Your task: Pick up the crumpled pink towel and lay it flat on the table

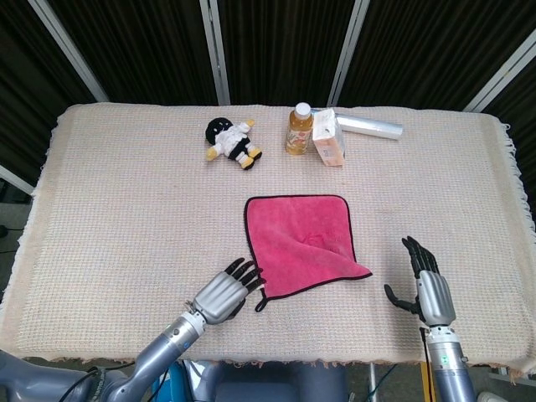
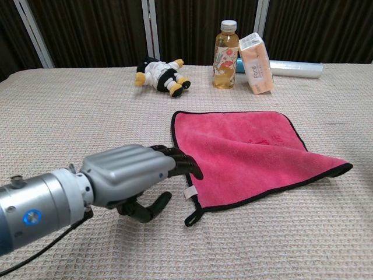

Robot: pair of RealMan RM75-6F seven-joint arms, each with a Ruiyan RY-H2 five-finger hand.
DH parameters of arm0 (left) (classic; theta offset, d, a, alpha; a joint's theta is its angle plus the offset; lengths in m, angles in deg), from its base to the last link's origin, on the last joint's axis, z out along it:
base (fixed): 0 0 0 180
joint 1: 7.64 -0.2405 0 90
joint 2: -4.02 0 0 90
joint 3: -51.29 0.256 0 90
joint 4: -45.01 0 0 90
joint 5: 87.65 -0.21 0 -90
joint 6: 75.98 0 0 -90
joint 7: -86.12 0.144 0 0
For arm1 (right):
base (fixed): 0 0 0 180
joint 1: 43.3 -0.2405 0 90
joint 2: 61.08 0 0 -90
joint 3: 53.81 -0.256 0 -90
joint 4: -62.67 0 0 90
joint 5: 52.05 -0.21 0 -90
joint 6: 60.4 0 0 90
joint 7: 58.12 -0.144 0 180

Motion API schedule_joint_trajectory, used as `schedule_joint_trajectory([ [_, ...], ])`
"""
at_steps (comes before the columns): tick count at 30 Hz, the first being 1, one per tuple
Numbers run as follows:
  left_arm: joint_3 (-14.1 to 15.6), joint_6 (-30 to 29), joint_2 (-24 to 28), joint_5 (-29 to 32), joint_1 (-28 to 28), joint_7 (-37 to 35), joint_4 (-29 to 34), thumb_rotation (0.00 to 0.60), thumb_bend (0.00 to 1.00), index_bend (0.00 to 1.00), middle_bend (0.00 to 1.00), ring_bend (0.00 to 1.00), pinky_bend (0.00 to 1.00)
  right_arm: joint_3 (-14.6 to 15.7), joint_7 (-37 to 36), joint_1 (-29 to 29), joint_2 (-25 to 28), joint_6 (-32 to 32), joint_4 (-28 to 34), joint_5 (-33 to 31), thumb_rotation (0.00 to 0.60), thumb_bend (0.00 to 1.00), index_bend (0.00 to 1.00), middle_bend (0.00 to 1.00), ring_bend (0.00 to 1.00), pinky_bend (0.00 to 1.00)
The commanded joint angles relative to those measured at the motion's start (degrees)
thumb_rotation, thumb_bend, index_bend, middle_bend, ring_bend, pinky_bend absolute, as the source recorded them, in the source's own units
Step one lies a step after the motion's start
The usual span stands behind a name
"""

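The pink towel (image 1: 303,244) lies mostly spread at the table's (image 1: 109,193) centre, its near right corner folded or pulled out of square, so the job looks close to done but not quite flat. The left hand (image 1: 224,293) reaches low toward the towel's near left corner, fingers (image 2: 182,161) loosely curled at the black hem, gripping nothing that shows, probably placed to tug that edge straight. The right hand (image 1: 429,286) waits well clear to the right, fingers apart and empty, out of the chest view. A plush doll (image 1: 232,141), a bottle (image 1: 299,129), a carton (image 1: 327,139) and a foil roll (image 1: 369,126) stand along the far edge, away from the work.
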Motion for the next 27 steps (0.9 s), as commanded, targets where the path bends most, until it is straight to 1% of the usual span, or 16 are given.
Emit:
schedule_joint_trajectory([
  [1, -0.5, 0.7, -4.0, 3.5, 2.0, 3.3, -2.8, 0.6, 0.74, 0.14, 0.07, 0.0, 0.0, -0.1, -1.0, 0.1, 0.6, 0.5, 0.4, -0.1, 0.6, 0.32, 0.0, 0.0, 0.0, 0.0],
  [6, -0.3, 1.0, -7.0, 7.8, 3.3, 5.7, -5.5, 0.6, 0.75, 0.14, 0.07, 0.0, 0.0, -0.5, -2.2, 0.2, 1.2, 1.0, 0.6, 0.0, 0.6, 0.32, 0.0, 0.0, 0.0, 0.0],
  [11, 0.9, 0.8, -7.1, 9.9, 3.8, 6.6, -5.7, 0.6, 0.75, 0.15, 0.07, 0.0, 0.0, -0.5, -2.5, 0.3, 1.5, 1.2, 0.8, 0.3, 0.6, 0.32, 0.0, 0.0, 0.0, 0.0],
  [15, 2.5, -0.1, -5.2, 8.7, 3.2, 5.6, -4.1, 0.6, 0.75, 0.15, 0.07, 0.0, 0.0, -0.3, -1.7, 0.7, 1.3, 0.8, 1.2, 0.7, 0.6, 0.32, 0.0, 0.0, 0.0, 0.0],
  [20, 5.2, -0.5, -2.1, 6.6, 2.2, 3.7, -2.4, 0.6, 0.75, 0.15, 0.07, 0.0, 0.0, -0.4, -1.5, 0.6, 1.0, 1.1, 0.9, 0.8, 0.6, 0.32, 0.0, 0.0, 0.0, 0.0],
  [27, 9.7, -0.8, 1.7, 1.2, -0.1, -1.5, -1.9, 0.6, 0.75, 0.15, 0.07, 0.0, 0.0, -0.4, -1.7, 1.0, 1.0, 0.6, 1.1, 1.5, 0.6, 0.32, 0.0, 0.0, 0.0, 0.0],
])
